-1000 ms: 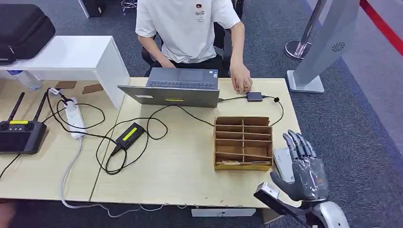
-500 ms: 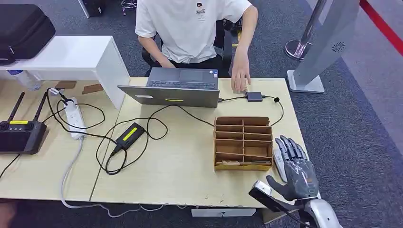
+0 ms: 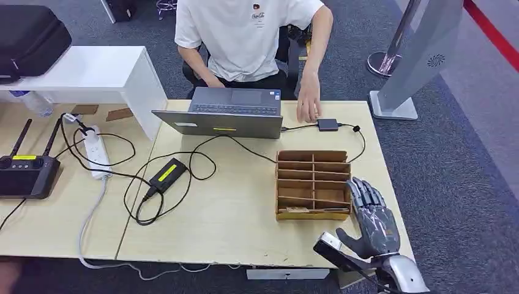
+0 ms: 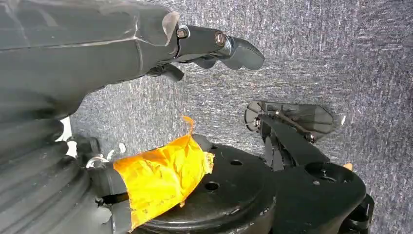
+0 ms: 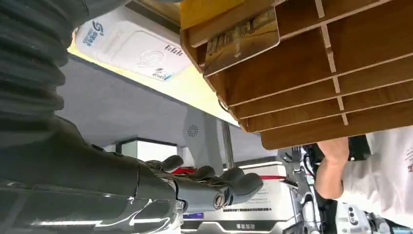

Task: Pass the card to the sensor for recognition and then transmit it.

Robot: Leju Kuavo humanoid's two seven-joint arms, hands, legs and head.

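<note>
Your right hand [image 3: 371, 215] is empty, fingers spread, hovering at the table's near right corner just right of the cardboard organizer [image 3: 313, 184]. The card [image 5: 242, 40] stands on edge in the organizer's nearest row, so it's just left of that hand. In the right wrist view you get the white sensor [image 5: 127, 47] under the hand, hidden in head view; the left hand [image 4: 146, 34] hangs empty over carpet.

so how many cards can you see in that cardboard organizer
2. A card stands in the near-right compartment of the cardboard organizer in the right wrist view, and another shows near-left in the head view. The dividers may hide others deeper in.
</note>
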